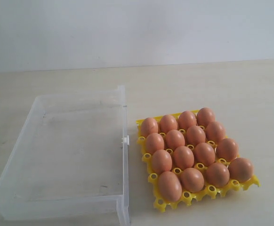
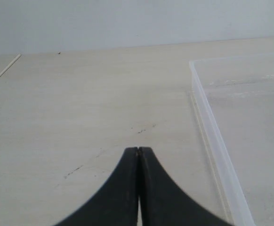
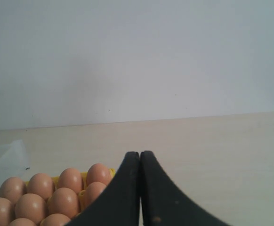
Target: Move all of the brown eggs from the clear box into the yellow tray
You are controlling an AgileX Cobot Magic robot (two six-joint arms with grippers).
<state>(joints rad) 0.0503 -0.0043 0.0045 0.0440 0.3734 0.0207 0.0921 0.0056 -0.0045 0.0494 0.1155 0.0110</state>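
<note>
Several brown eggs (image 1: 183,157) fill the cups of the yellow tray (image 1: 153,178) on the right of the exterior view. The clear box (image 1: 124,141) lies to its left with no egg inside. Neither gripper shows in the exterior view. In the left wrist view my left gripper (image 2: 139,149) is shut with nothing in it, over bare table beside the clear box (image 2: 212,132). In the right wrist view my right gripper (image 3: 140,154) is shut and empty, with the brown eggs (image 3: 63,201) and a bit of the yellow tray (image 3: 84,178) beside it.
The pale wooden table (image 1: 221,89) runs back to a plain white wall (image 1: 137,28). A seam or table edge (image 2: 3,71) shows in the left wrist view.
</note>
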